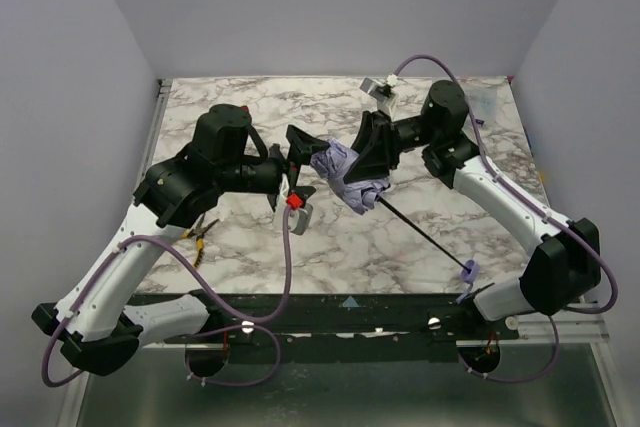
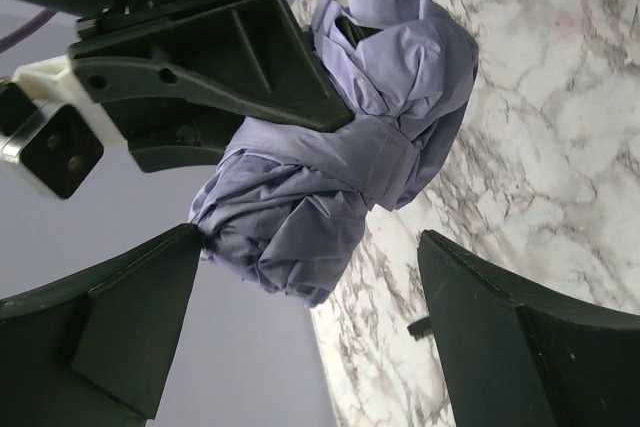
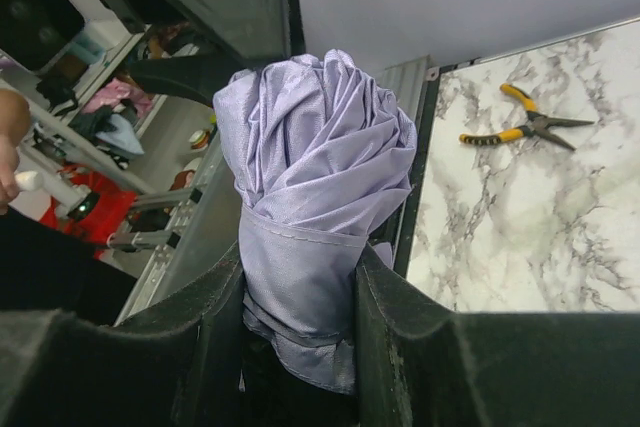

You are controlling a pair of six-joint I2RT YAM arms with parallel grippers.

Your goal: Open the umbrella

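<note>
One umbrella (image 1: 348, 175) is in view, collapsed into a short, crumpled roll of pale lavender fabric. A strap (image 2: 392, 162) of the same cloth circles the roll, and the folds bunch out loosely on either side of it. From the roll a thin black shaft (image 1: 425, 237) slants toward the near right of the marbled desk (image 1: 260, 107) and ends in a small lavender handle (image 1: 470, 269) close to the desk's front edge.

The roll sits over the middle of the desk, between two arms. The right tool (image 1: 358, 162) is clamped on it, both black fingers (image 3: 200, 347) pressed into the fabric just below the strap. The left tool (image 2: 310, 239) is spread wide around the roll's end. One fingertip (image 2: 190, 242) is at the cloth and the other stands apart from it.

One pair of yellow-handled pliers (image 1: 203, 232) lies flat on the desk at the left, well apart from the umbrella.
</note>
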